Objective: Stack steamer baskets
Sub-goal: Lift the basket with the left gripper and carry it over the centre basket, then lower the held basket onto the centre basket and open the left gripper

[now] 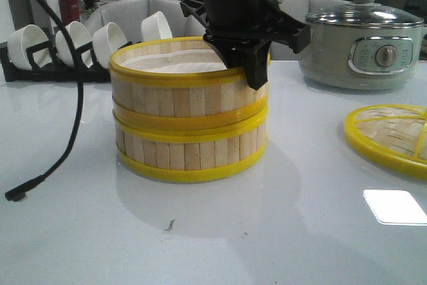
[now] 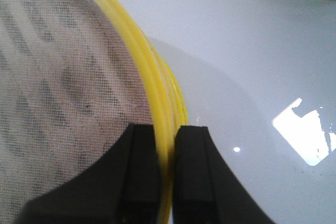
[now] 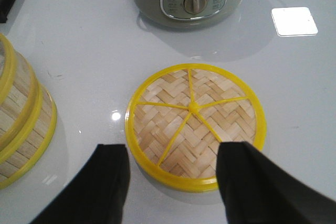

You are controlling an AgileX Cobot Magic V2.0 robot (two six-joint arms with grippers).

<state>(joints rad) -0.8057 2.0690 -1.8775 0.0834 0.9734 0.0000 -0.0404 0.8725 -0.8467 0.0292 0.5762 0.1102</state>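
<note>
Two steamer baskets stand stacked in the middle of the table: the upper basket point(image 1: 180, 98) sits squarely on the lower basket point(image 1: 187, 155). My left gripper point(image 1: 255, 75) reaches down over the right side of the upper basket. In the left wrist view this gripper point(image 2: 168, 129) is shut on the upper basket's yellow top rim point(image 2: 149, 85), one finger over the whitish liner point(image 2: 63, 77) and one outside the wall. My right gripper point(image 3: 176, 148) hangs open and empty above a flat woven lid point(image 3: 195, 121), with the stack point(image 3: 21, 124) off to its side.
The yellow-rimmed bamboo lid point(image 1: 393, 135) lies flat at the table's right edge. A grey-green electric pot point(image 1: 363, 48) with a glass lid stands at the back right. White bowls in a black rack point(image 1: 67, 45) line the back left. A black cable point(image 1: 70, 131) trails onto the table at left.
</note>
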